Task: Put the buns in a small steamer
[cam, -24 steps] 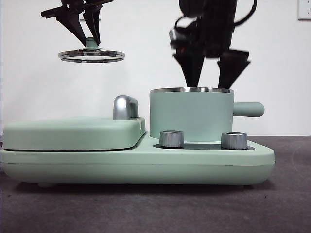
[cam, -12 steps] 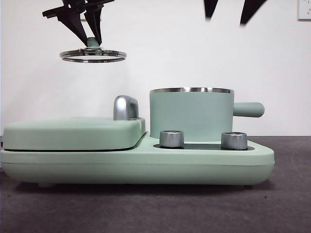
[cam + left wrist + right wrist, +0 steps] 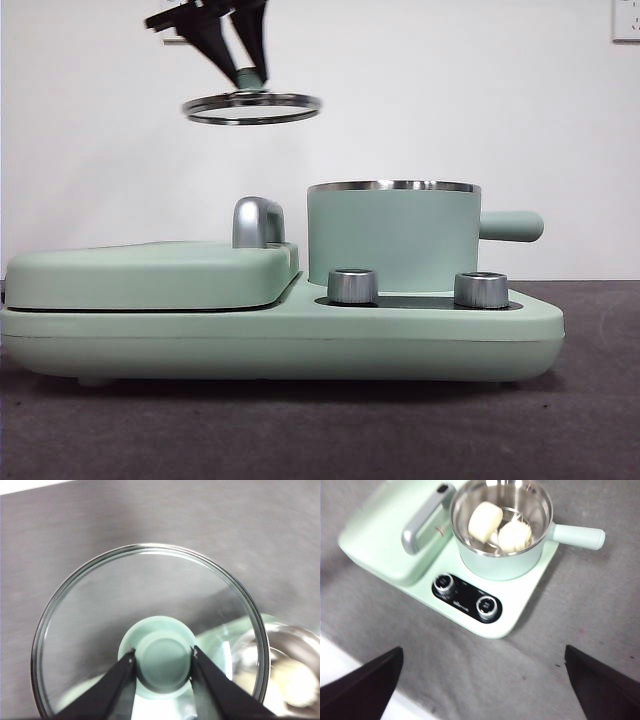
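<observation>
With both buns in the small steamer, left tool pinching the glass lid by its knob: high up, still left of the steel rim; right tool wide open, empty.

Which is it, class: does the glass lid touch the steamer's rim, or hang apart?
Apart. The front view shows the glass lid, carried by the left tool, with white wall between it and the steamer.
</observation>
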`<state>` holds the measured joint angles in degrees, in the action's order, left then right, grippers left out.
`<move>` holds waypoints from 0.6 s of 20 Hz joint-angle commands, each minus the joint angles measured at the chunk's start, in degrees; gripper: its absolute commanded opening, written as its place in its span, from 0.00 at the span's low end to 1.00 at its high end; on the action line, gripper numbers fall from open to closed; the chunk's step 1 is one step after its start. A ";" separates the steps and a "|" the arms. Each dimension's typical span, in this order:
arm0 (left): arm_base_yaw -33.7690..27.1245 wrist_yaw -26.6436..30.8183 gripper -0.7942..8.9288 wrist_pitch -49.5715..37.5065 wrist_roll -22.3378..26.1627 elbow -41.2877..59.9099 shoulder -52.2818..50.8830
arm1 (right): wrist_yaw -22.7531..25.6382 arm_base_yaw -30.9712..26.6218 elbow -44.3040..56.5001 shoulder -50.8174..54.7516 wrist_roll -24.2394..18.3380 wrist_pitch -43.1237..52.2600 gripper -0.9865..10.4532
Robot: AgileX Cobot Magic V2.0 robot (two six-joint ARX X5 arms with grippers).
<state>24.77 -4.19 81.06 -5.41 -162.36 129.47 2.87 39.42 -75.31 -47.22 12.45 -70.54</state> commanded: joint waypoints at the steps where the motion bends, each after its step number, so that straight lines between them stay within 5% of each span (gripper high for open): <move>1: 2.91 0.09 0.13 1.33 -0.17 -2.36 0.22 | 0.17 0.63 7.67 7.26 3.45 2.43 0.55; 6: 9.99 0.09 0.13 1.62 -0.20 -2.36 0.22 | 0.15 0.63 21.88 24.48 4.96 4.98 0.54; 12: 15.74 0.07 0.09 2.29 -0.26 -2.08 0.22 | 0.13 0.63 24.39 35.50 5.49 5.07 0.54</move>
<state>39.90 -4.21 81.14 -5.43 -162.36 129.47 3.01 39.59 -50.57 -11.68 17.04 -66.17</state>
